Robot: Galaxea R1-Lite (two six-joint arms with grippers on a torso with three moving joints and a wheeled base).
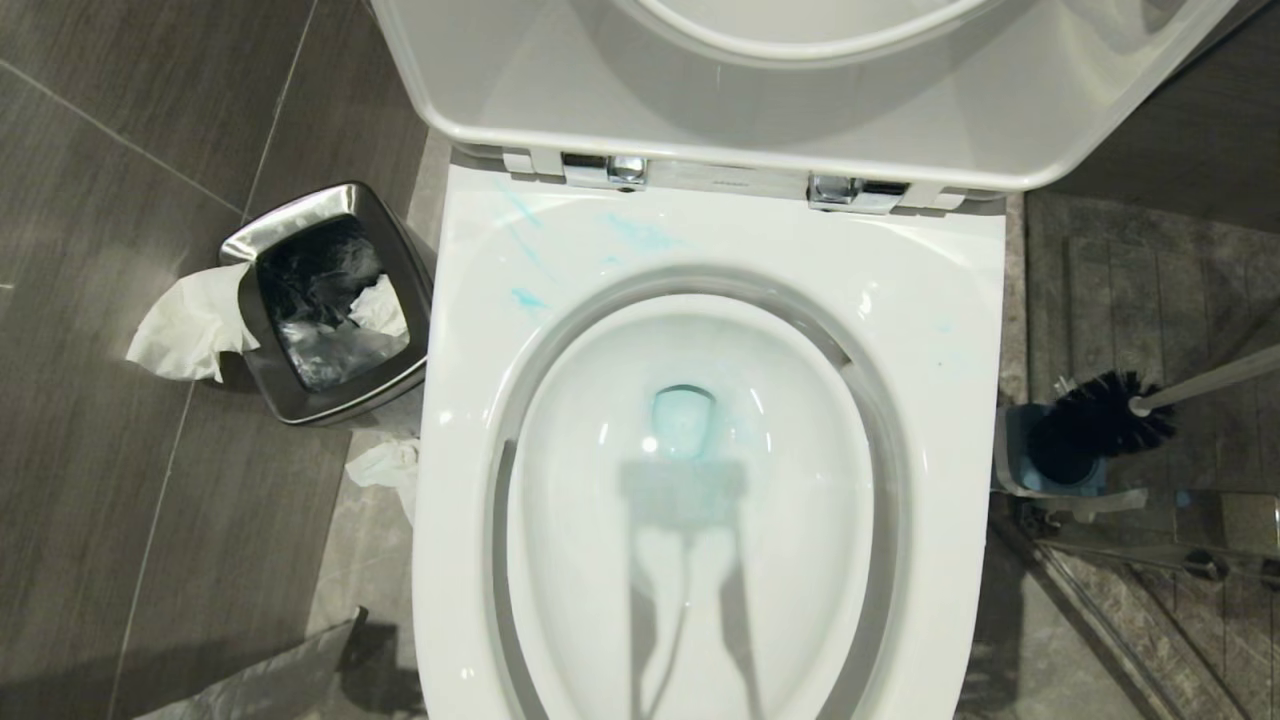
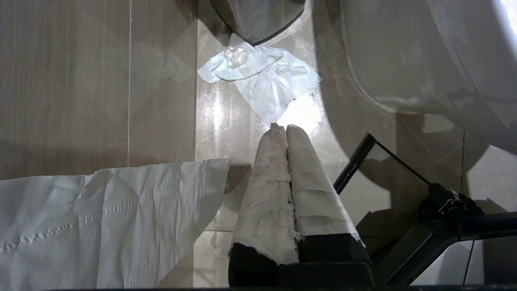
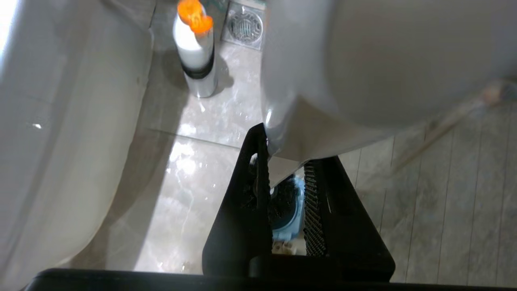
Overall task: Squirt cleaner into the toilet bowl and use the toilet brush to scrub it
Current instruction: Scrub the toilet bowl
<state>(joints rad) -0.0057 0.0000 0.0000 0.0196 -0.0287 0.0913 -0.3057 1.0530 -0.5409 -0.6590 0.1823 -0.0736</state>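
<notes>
Beside the toilet bowl [image 1: 930, 300], on the robot's right, the toilet brush [image 1: 1100, 415] hangs just above its blue holder [image 1: 1050, 465]; its handle runs out of the head view, so the hand holding it is cut off there. Black bristles, a pale slim handle. Pale blue cleaner [image 1: 640, 235] streaks the bowl's rim and tints the water. From the wrist, the right gripper [image 3: 284, 161] has its fingers clamped on the handle's wide white end (blurred, filling much of that view). The left gripper [image 2: 286, 128], cloth-wrapped fingers pressed together, points at the floor beside a crumpled tissue [image 2: 262, 79].
</notes>
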